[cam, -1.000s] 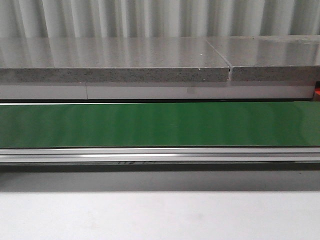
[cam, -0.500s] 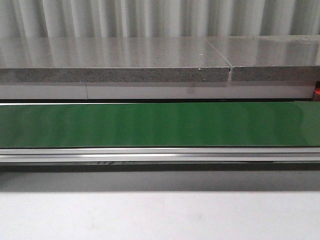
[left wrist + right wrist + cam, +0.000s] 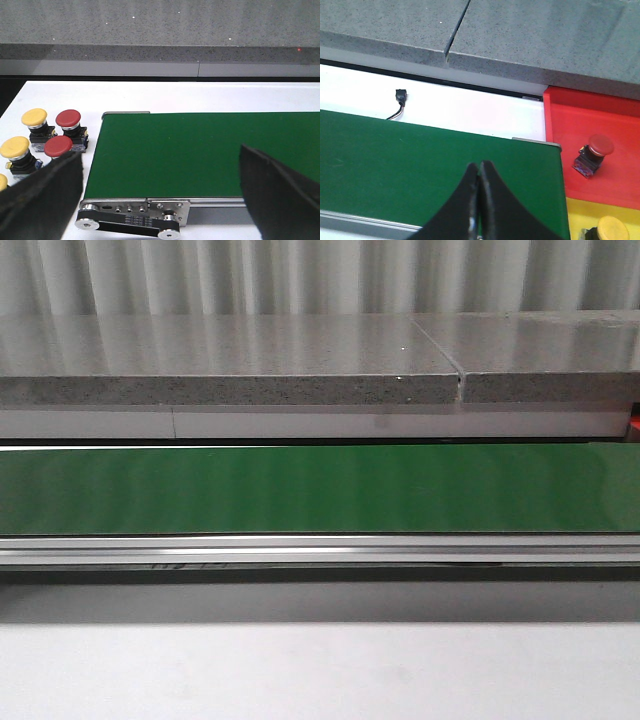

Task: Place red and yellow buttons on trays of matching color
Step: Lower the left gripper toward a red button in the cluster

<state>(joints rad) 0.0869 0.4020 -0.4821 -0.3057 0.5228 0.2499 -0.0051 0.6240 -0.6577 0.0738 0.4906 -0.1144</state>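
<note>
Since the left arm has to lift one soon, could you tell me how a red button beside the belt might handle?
The red button has a broad domed cap over a narrower dark base, so it may tip if nudged high. The smooth cap looks slippery; gripping the squarer base seems safer.

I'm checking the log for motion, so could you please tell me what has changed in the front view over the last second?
The marks below the metal rail shifted left, so the belt is running; the green conveyor belt carries nothing, and the grey stone counter behind it looks the same. No arm or button appears in the front view, but a bit of the red tray shows at the right edge.
</note>
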